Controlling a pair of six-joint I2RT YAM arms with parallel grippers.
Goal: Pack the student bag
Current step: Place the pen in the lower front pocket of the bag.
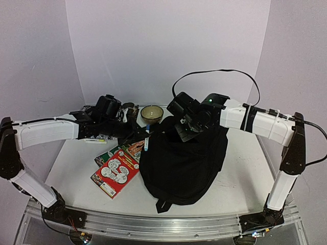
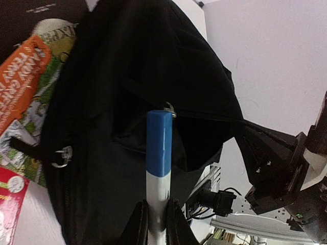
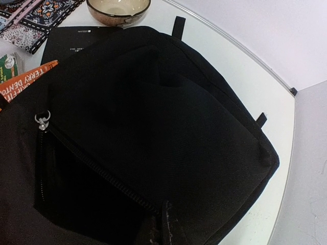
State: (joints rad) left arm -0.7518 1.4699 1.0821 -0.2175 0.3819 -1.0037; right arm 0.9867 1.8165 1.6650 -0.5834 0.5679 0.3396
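Note:
The student bag (image 1: 184, 163), a large black fabric backpack, lies in the middle of the table with its top lifted. My right gripper (image 1: 185, 133) is shut on the fabric edge beside the zip, holding the opening up. In the right wrist view the fingertips (image 3: 164, 229) pinch the bag (image 3: 168, 127) next to the open zip and its metal pull (image 3: 42, 121). My left gripper (image 2: 156, 219) is shut on a white marker with a blue cap (image 2: 159, 148), which points at the bag's opening (image 2: 112, 76). From above, the marker (image 1: 146, 143) hangs at the bag's upper left edge.
A red book (image 1: 115, 172) and a green and orange book (image 1: 127, 149) lie left of the bag. A beige bowl (image 1: 152, 113) stands behind it. A black notebook (image 3: 71, 38) and a patterned pouch (image 3: 30, 20) lie at the back left. A pen (image 1: 95, 141) lies under the left arm.

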